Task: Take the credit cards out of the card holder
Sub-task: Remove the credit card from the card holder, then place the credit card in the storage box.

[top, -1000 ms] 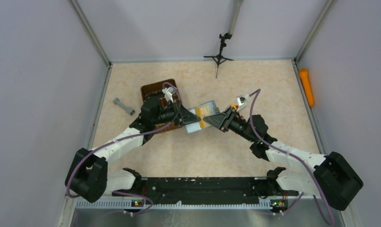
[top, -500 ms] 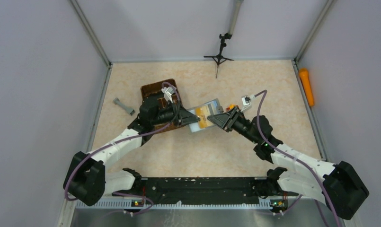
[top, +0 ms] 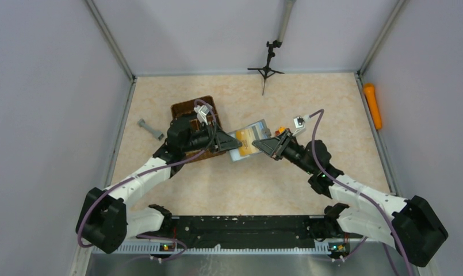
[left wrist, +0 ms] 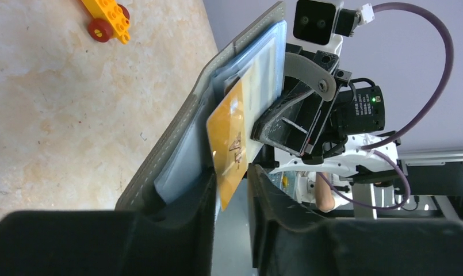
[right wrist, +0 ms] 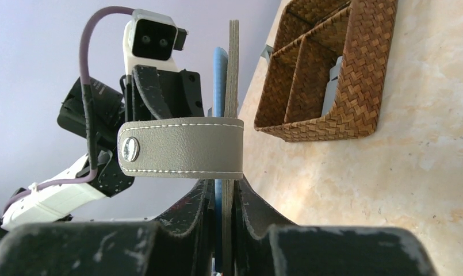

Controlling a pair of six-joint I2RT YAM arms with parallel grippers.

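Note:
The grey card holder (top: 255, 127) is held up roughly flat above the table between my two arms; it also shows in the left wrist view (left wrist: 183, 132) and the right wrist view (right wrist: 233, 69). My right gripper (top: 263, 146) (right wrist: 223, 192) is shut on its grey wall and blue rim, under the snap strap (right wrist: 183, 148). An orange-yellow credit card (left wrist: 232, 144) (top: 247, 141) sticks partway out of a pocket. My left gripper (top: 233, 144) (left wrist: 230, 177) is open, with the card's end between its fingers, against the left finger and apart from the right one. Other cards stay in the pockets.
A brown wicker basket (top: 188, 109) (right wrist: 332, 69) with three compartments sits under my left arm. An orange toy brick with red wheels (left wrist: 105, 17) (top: 281, 130) lies by my right gripper. A grey part (top: 150, 129) lies at the left, a small tripod (top: 266, 69) at the back, an orange cylinder (top: 372, 105) at the right wall.
My right arm has swung the card holder slightly up and to the right. My left gripper has barely moved, with the card still between its fingers.

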